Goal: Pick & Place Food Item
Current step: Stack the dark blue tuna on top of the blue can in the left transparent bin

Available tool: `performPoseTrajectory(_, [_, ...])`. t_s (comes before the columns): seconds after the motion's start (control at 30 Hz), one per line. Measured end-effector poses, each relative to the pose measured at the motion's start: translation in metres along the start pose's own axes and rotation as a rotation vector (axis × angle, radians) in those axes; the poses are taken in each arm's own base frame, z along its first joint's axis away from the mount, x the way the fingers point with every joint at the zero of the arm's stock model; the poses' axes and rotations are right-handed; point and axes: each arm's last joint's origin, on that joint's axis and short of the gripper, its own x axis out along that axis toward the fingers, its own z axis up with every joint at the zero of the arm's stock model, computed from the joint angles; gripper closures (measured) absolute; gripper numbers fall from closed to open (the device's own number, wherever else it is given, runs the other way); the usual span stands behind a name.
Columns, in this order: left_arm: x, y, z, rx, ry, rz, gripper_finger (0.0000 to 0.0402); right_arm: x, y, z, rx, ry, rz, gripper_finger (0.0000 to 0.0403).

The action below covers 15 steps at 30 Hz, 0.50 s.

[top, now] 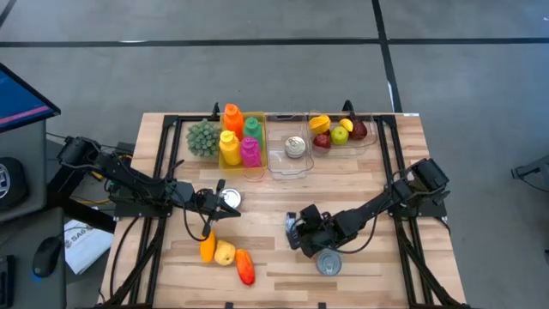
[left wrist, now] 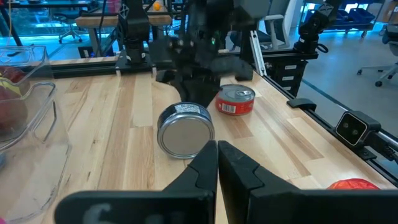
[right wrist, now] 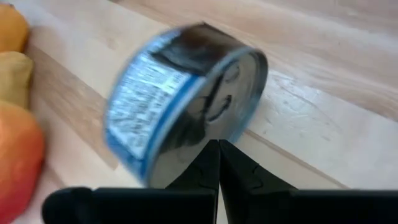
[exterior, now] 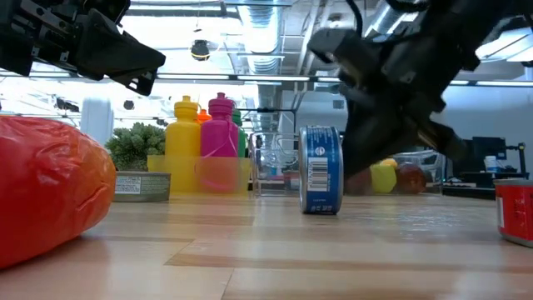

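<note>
Right now the right jaws are clenched tight with nothing between them, low over the surface, and a blue-labelled can (right wrist: 186, 93) stands on its rim just in front of their tips, apart from them as far as the right wrist view shows. That can sits near the middle of the wooden surface (top: 377, 275), its flat faces turned toward the two arms. The right arm (top: 377, 206) reaches in from the right side, and a red-labelled can (top: 328, 262) stands upright just beside it, nearer the front edge. The left jaws are likewise clenched and hold nothing; they point across the surface at the blue-labelled can, well apart from it. A silver can (top: 230, 199) lies flat just beside the tip of the left arm (top: 137, 184); I cannot tell whether they touch. Toward the front edge, between the arms but closer to the left one, three pieces lie in a row touching one another: an orange fruit (top: 206, 249), a yellow fruit (top: 225, 252) and a red pepper (top: 245, 268). Along the back edge stands a yellow bin (top: 257, 167) holding four bottles, orange, green, yellow and pink, with a green leafy bunch (top: 203, 137) beside it on the left. To the bin's right are two clear trays, the nearer clear tray (top: 279, 163) holding one more can and the farther clear tray (top: 371, 144) holding a heap of mixed fruit.
</note>
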Motion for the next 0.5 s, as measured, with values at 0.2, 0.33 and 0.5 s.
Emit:
performPoseTrajectory(0.2, [0.0, 0.0, 0.0, 0.002, 0.0, 0.0, 0.0399, -0.024, 0.003, 0.013, -0.04, -0.01, 0.039, 0.0403])
performPoseTrajectory(0.33, [0.0, 0.0, -0.001, 0.004, 0.006, 0.0, 0.0399, -0.041, 0.005, 0.021, -0.045, -0.042, 0.073, 0.0403])
performPoseTrajectory(0.5, [0.0, 0.0, -0.001, 0.004, 0.006, 0.0, 0.0399, -0.058, 0.009, 0.028, -0.065, -0.09, 0.048, 0.0403])
